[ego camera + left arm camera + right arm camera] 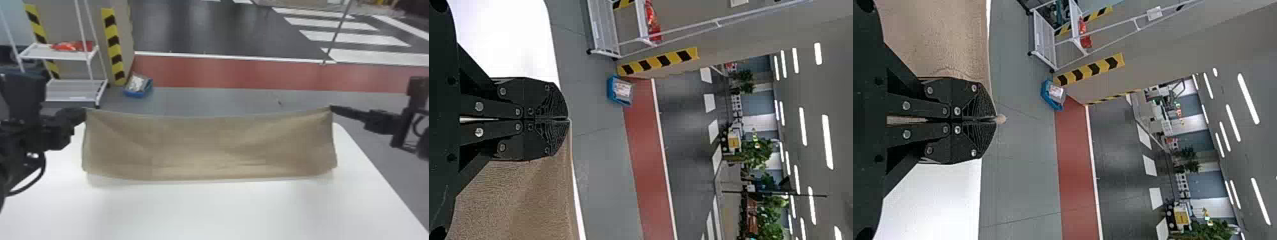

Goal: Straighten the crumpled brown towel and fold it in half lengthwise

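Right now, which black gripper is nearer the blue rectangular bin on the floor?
Left: the left gripper is in front of the bin; the right gripper is well to its right.

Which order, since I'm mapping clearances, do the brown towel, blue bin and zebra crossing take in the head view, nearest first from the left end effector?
1. Brown towel: far left corner in the left end effector.
2. Blue bin: ahead, slightly right.
3. Zebra crossing: farther ahead, right.
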Robot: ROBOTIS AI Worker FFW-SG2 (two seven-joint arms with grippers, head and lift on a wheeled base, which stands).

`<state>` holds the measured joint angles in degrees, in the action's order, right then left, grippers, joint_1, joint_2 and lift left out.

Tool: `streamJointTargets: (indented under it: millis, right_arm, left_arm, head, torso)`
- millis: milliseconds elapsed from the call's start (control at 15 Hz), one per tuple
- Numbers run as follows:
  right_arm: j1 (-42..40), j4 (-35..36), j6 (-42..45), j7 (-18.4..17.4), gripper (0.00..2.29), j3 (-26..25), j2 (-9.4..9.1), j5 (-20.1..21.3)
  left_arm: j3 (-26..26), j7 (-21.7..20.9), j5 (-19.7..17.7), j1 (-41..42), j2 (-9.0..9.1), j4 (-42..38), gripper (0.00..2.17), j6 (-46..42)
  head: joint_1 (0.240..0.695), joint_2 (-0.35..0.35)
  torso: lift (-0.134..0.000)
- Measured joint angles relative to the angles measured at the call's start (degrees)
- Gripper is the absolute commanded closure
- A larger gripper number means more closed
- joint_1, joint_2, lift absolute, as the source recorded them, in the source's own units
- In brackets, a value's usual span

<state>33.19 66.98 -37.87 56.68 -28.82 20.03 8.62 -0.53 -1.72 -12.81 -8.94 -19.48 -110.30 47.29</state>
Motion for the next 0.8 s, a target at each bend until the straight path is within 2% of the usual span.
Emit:
streamJointTargets:
  millis: [200,333,400,533,800]
  right_arm:
    - [1.4,0.0,0.1,-1.0,1.12,-1.5,0.17,-1.0]
    - [3.7,-1.4,2.5,-3.4,1.12,-1.3,0.07,-1.1]
    - [5.7,-3.5,4.7,-4.0,1.12,-1.2,-0.02,-0.9]
    - [10.3,-7.9,7.9,-4.7,1.12,-1.5,-0.07,-0.6]
    - [15.2,-11.0,12.3,-4.9,1.12,-2.0,0.03,-1.0]
  left_arm:
    - [-2.2,0.6,-1.9,-5.2,0.36,6.4,1.42,-6.8]
    - [-3.4,1.3,-3.2,-9.4,0.54,11.9,1.42,-12.4]
    - [-3.7,1.7,-3.7,-11.3,0.74,14.4,1.42,-14.9]
    - [-3.9,2.5,-5.2,-14.2,1.22,18.3,1.42,-19.5]
    - [-3.9,2.4,-8.1,-17.6,2.02,22.6,1.42,-25.6]
  head:
    - [0.559,-0.165]
    - [0.52,-0.168]
    - [0.482,-0.163]
    - [0.445,-0.157]
    - [0.375,-0.152]
  torso:
    - [-0.124]
    - [-0.124]
    - [-0.124]
    - [-0.124]
    - [-0.124]
